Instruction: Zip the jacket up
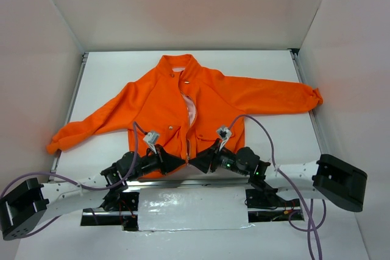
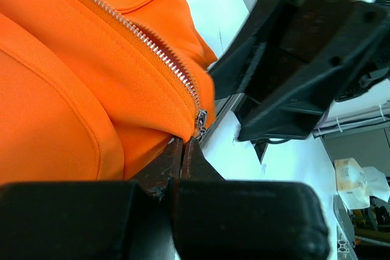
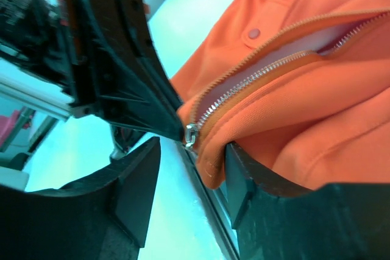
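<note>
Jacket (image 1: 183,105): your left gripper (image 2: 183,149) pinches its hem just below the zipper (image 2: 151,52); your right gripper (image 3: 189,181) has jaws parted around that hem.

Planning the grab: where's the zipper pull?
The zipper pull sits at the jacket's bottom hem, centre front, at the left claw's tip, seen in both wrist views.

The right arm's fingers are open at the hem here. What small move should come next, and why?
Probably close the right gripper on the zipper slider. The slider sits at the bottom hem of the jacket, just at the tips of the open fingers. The left gripper pinches the hem beside it, and the zipper above gapes open.
</note>
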